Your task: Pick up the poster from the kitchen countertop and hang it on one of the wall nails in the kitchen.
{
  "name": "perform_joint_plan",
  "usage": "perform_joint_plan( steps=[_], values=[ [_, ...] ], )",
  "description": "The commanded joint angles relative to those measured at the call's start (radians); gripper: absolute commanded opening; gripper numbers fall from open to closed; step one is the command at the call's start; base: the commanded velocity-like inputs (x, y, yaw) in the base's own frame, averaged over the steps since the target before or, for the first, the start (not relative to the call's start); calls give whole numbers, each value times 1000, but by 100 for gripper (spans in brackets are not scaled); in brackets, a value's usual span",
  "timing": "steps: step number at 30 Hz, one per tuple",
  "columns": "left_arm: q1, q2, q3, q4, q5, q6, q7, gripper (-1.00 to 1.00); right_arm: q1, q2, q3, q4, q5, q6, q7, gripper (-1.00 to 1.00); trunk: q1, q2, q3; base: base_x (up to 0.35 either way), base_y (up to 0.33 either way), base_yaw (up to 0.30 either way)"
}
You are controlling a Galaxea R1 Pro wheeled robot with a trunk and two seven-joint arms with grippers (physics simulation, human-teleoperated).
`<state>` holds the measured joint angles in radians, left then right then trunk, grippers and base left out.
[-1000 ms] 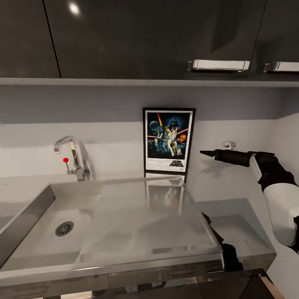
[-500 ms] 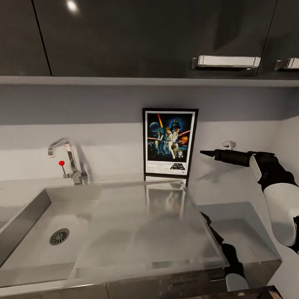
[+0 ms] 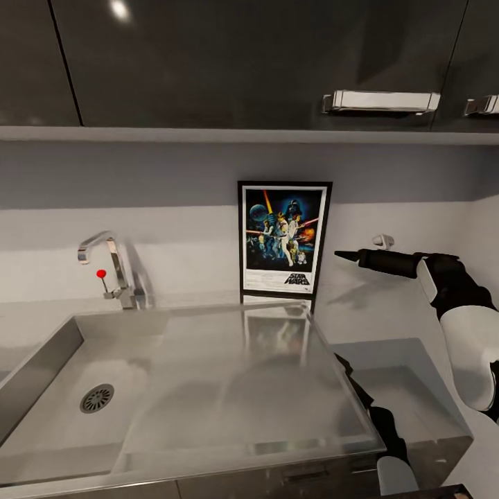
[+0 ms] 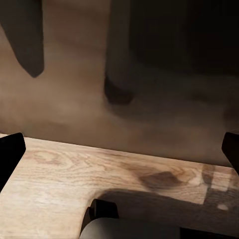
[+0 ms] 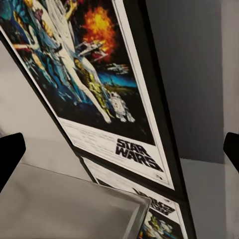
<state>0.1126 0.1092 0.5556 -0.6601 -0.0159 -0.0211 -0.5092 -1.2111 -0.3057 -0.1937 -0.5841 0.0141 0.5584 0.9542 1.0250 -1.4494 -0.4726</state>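
- Poster (image 3: 285,239) upright against far wall, foot on kitchen countertop (image 3: 388,315).
- Right gripper (image 3: 346,256) just right of poster; open air between them.
- Sink drainboard (image 3: 242,374) lies directly near of poster.
- Upper cabinets (image 3: 249,62) overhang.
- Tap (image 3: 111,267) well left.

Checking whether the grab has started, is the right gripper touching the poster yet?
Apart. In the head view the right gripper ends short of the poster, with bare wall between tip and frame; the right wrist view shows the poster ahead, ungrasped.

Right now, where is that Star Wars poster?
In the head view the poster stands upright against the wall behind the sink's drainboard, right of the tap.
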Motion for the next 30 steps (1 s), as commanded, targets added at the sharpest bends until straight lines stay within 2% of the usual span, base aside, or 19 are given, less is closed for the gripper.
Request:
perform_joint_plan(
  steps=[1, 21, 27, 30],
  values=[
    [-34, 0, 4, -1, 14, -3, -2, 100, -1, 0, -4, 0, 1, 8, 4, 100, 0, -1, -1, 3, 0, 0],
    [-34, -2, 5, -1, 14, -3, -2, 100, -1, 0, 1, -1, 1, 9, 5, 100, 0, -1, -1, 0, 0, 0],
    [-34, -2, 4, -2, 15, -3, -6, 100, -1, 0, 0, 0, 2, 9, 1, 100, -23, 41, 18, 0, 0, 0],
    [-34, -2, 4, -4, 15, -2, -30, 100, -2, -1, -1, 0, 3, 11, 0, 100, -34, 62, 28, 0, 0, 0]
  ],
)
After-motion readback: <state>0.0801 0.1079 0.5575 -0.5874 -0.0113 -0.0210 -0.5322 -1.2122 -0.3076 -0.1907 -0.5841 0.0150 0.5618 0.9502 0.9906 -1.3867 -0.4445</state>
